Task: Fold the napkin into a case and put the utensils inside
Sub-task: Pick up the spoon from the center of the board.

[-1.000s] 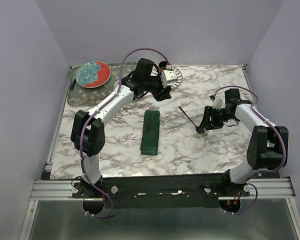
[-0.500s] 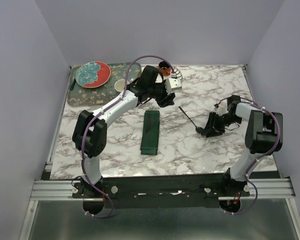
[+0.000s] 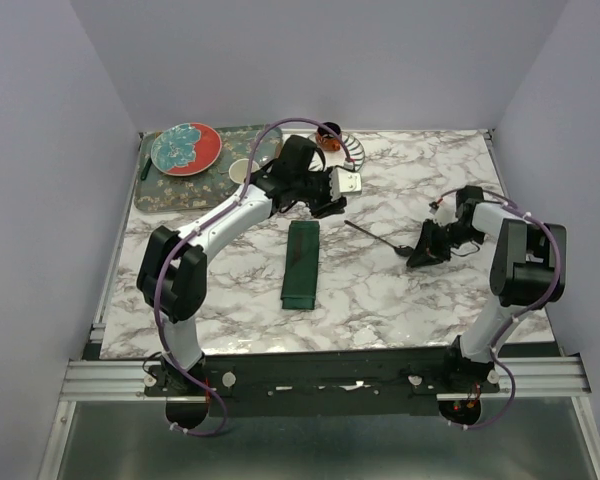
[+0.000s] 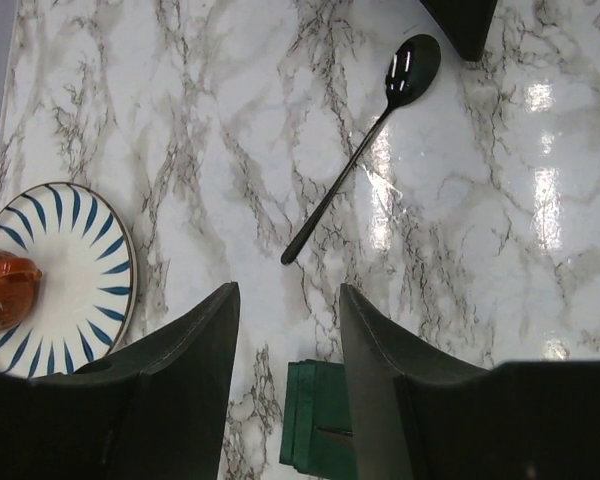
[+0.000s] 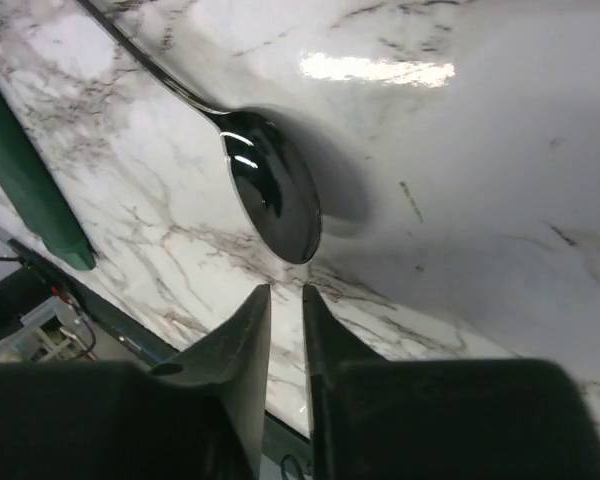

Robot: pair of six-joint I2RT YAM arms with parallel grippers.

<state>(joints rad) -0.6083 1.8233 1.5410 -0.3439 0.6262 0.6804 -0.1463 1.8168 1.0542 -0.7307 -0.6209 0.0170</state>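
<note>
The dark green case (image 3: 302,265) lies flat mid-table, long side running front to back. Its far end shows in the left wrist view (image 4: 320,425). My left gripper (image 3: 330,207) hovers open and empty just beyond that end (image 4: 287,287). A glossy dark spoon (image 3: 375,236) lies right of the case, and shows in the left wrist view (image 4: 355,150). My right gripper (image 3: 418,258) is low at the spoon's bowl (image 5: 270,195). Its fingers (image 5: 286,287) are apart by a thin gap with nothing between them. No fork or knife shows.
A blue-striped white plate (image 3: 352,150) with an orange cup (image 3: 329,138) stands at the back, also in the left wrist view (image 4: 70,260). A patterned tray (image 3: 170,188) at the back left holds a red plate (image 3: 185,148) and a small white cup (image 3: 240,170).
The spoon's handle has swung left and nearer the case. My right gripper has dropped low at the bowl. My left gripper has moved a little toward the front, away from the striped plate.
</note>
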